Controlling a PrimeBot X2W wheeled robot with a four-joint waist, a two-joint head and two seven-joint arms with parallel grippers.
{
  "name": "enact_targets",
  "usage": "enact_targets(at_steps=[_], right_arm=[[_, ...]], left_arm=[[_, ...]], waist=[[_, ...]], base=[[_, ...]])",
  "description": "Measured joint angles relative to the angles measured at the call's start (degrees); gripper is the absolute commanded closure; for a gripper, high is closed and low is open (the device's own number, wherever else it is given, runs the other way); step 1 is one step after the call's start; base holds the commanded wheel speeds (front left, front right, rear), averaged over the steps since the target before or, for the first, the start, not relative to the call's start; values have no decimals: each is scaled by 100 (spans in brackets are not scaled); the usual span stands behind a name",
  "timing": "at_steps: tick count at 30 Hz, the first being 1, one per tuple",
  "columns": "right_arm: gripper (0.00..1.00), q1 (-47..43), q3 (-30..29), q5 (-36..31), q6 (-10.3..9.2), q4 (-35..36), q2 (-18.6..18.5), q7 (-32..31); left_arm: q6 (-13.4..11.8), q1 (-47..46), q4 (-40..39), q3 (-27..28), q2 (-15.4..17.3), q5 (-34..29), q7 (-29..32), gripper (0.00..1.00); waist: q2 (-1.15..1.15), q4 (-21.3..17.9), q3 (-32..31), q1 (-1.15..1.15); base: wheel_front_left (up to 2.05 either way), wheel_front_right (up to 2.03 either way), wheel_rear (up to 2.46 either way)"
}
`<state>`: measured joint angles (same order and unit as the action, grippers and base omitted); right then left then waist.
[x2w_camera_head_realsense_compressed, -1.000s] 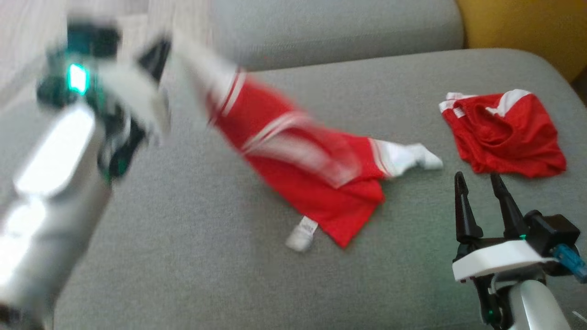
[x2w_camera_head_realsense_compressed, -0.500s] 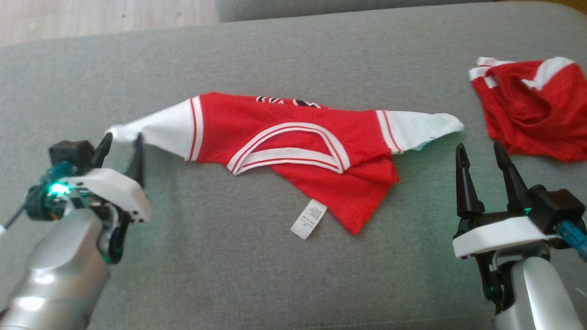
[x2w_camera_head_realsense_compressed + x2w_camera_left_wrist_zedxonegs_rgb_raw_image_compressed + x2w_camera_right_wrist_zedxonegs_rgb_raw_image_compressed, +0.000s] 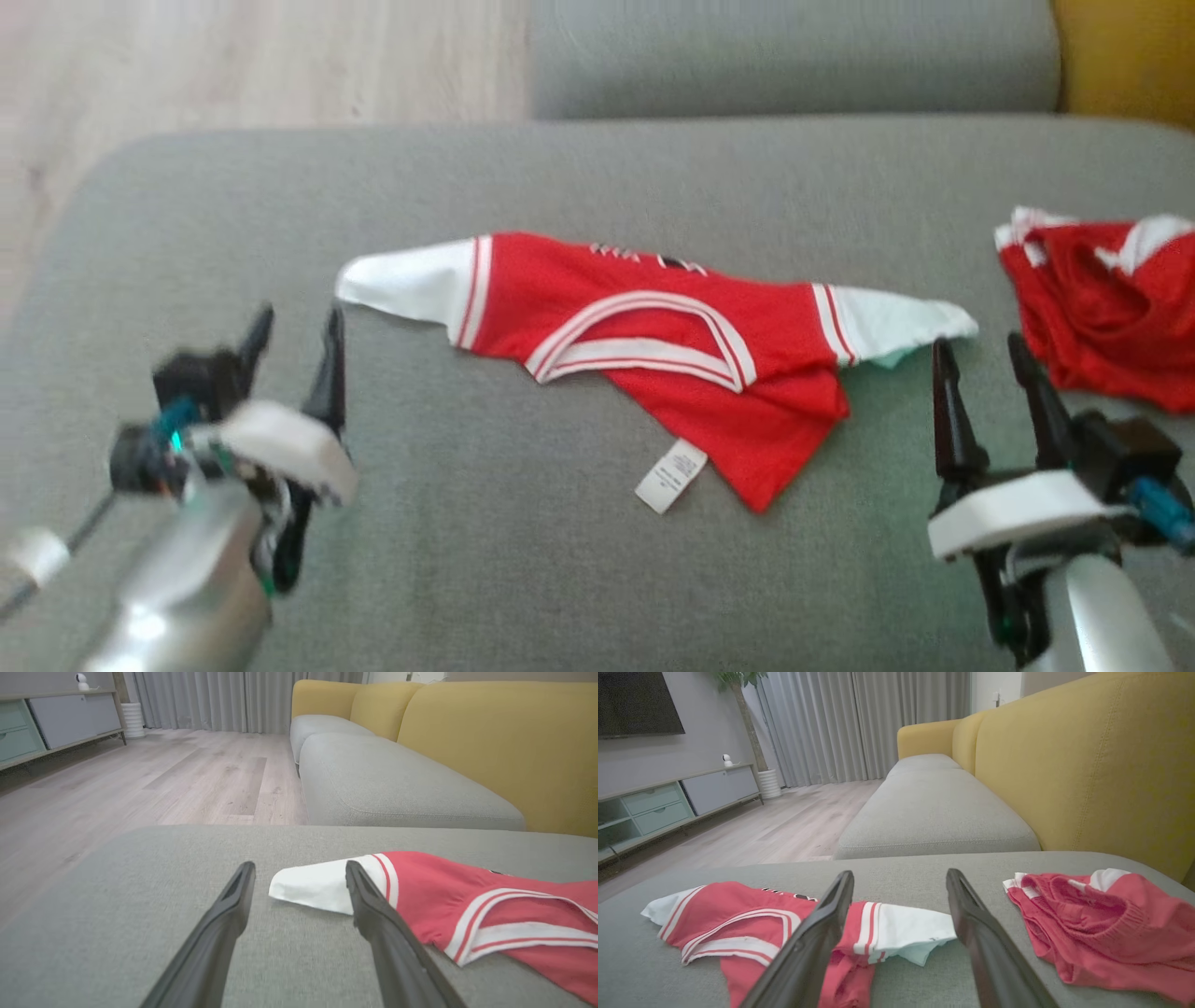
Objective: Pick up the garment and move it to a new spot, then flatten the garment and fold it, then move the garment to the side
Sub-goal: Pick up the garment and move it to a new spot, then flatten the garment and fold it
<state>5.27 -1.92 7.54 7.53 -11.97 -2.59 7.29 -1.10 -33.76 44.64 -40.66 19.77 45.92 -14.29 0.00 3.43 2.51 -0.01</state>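
- The left gripper [image 3: 299, 317] is held with its fingers spread and nothing between them. From the left wrist view, the white sleeve tip [image 3: 313, 889] is seen just ahead, toward its right finger.
- The shirt [image 3: 653, 336] is laid bunched across the sofa seat [image 3: 467, 560] between both grippers, label [image 3: 670, 476] turned out. The move is judged done, with flattening now in hand.
- The right gripper [image 3: 980, 343] is likewise spread and empty, with the other sleeve [image 3: 906, 928] just beyond its fingertips.
- Next, both sleeves would need to be pinched and drawn apart.
- Right of the right gripper a second red garment [image 3: 1102, 317] is crumpled. The yellow backrest [image 3: 1087, 765] behind it is seen best from the right wrist.
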Motion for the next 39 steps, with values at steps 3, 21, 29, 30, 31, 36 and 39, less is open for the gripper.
enact_targets(at_steps=[3, 21, 29, 30, 31, 36, 39], right_arm=[[0, -248, -40, 0, 0, -12, 1, 3], [0, -1322, 214, 215, 0, -183, 12, 343], [0, -1319, 319, 238, 0, -220, 13, 400], [0, -1319, 320, 238, 0, -229, 13, 403], [0, -1318, 322, 238, 0, -256, 13, 408], [0, -1313, 345, 238, 0, -305, 13, 414], [0, -1313, 346, 248, 0, -346, 13, 428]], left_arm=[[-113, 528, -404, 104, 16, -81, 0, 0], [-1080, 3420, -3077, 926, 127, -675, -1, 0], [-1307, 3914, -3613, 951, 123, -767, -1, 0], [-1310, 3917, -3634, 951, 125, -767, 0, 0], [-1310, 3916, -3679, 945, 127, -769, 7, 0], [-1338, 3916, -3683, 924, 162, -834, 21, 0], [-1354, 3916, -3682, 914, 166, -834, 60, 0]], waist=[[0, 114, -253, -1], [0, 325, -942, 0], [0, 285, -980, 1], [0, 286, -979, 1], [0, 291, -975, 1], [0, 297, -972, 1], [0, 313, -981, 1]], base=[[0, 0, 0], [0, 0, 0], [0, 0, 0], [0, 0, 0], [0, 0, 0], [0, 0, 0], [0, 0, 0]])
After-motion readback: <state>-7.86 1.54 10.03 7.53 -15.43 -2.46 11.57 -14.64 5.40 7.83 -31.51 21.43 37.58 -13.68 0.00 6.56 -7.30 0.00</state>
